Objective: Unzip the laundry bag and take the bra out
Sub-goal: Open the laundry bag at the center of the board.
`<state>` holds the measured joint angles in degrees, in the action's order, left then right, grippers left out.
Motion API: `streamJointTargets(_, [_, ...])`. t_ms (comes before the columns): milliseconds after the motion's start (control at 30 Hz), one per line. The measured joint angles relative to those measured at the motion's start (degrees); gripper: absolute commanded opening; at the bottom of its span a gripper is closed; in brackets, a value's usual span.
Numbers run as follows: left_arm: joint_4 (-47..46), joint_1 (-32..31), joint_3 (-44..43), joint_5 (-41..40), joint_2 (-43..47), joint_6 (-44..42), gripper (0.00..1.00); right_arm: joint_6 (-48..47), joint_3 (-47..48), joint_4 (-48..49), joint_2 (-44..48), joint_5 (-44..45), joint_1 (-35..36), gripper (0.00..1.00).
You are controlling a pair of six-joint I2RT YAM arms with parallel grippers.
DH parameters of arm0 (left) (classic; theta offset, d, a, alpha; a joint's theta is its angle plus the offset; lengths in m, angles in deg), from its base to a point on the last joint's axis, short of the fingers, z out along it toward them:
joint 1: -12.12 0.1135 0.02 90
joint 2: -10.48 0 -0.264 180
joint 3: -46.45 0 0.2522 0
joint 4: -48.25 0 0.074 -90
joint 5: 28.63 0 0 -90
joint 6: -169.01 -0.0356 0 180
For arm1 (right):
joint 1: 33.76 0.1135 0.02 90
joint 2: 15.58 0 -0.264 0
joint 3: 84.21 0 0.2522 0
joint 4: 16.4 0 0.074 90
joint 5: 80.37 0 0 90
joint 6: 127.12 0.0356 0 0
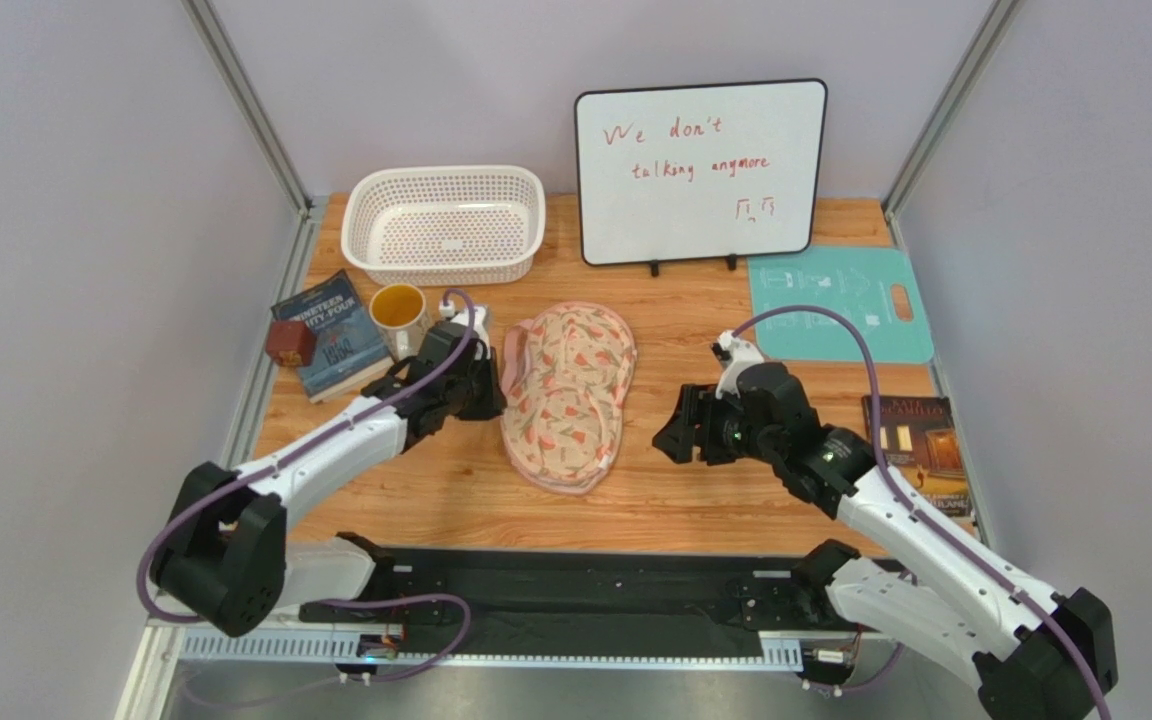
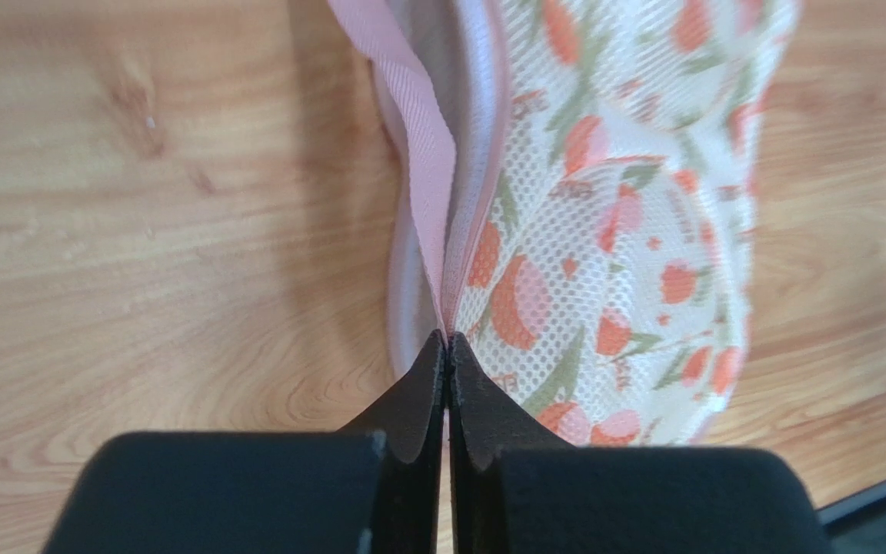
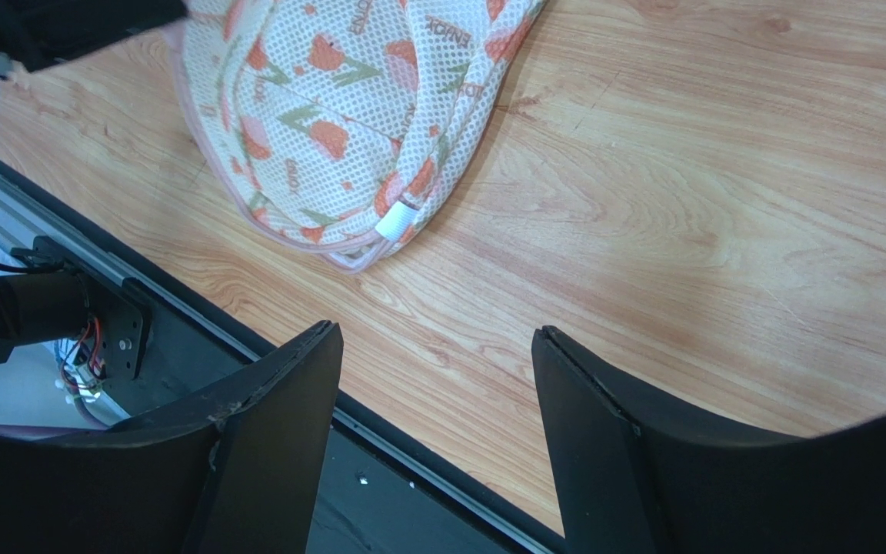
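Note:
The laundry bag [image 1: 567, 393] lies on the wooden table, cream mesh with a red-pink and green print; it also shows in the left wrist view [image 2: 609, 231] and the right wrist view [image 3: 344, 115]. My left gripper [image 1: 485, 393] [image 2: 448, 346] is at the bag's left edge, shut on its pink strap [image 2: 413, 104]. My right gripper [image 1: 675, 432] [image 3: 436, 346] is open and empty, to the right of the bag and apart from it. The bra is hidden.
A white perforated basket [image 1: 444, 225] and a whiteboard [image 1: 699, 173] stand at the back. A yellow cup [image 1: 397, 315], a book [image 1: 330, 333] and a brown block [image 1: 291, 342] sit left of the bag. A teal mat [image 1: 838, 308] and another book [image 1: 916, 443] lie right.

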<state>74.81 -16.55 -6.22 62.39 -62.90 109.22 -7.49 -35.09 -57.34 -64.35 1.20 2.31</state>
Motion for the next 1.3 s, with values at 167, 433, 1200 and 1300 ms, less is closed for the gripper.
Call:
streamJointTargets(167, [2.6, -1.6, -4.9, -0.4, 6.3, -3.0, 0.0, 1.2, -1.6, 1.8, -1.1, 0.0, 0.0, 0.68])
streamJointTargets(433, [5.3, -10.6, -9.6, -3.5, 7.3, -8.1, 0.0, 3.3, -2.4, 2.6, -1.5, 2.0, 0.0, 0.68])
streamJointTargets(1200, [9.7, -27.5, -24.0, -14.8, -6.4, -17.1, 0.0, 6.4, -2.4, -0.5, 5.1, 11.0, 0.0, 0.7])
streamJointTargets(1300, [10.5, -28.1, -25.9, -15.1, -6.8, -18.8, 0.0, 6.1, -2.9, -0.4, 6.3, 10.9, 0.0, 0.7])
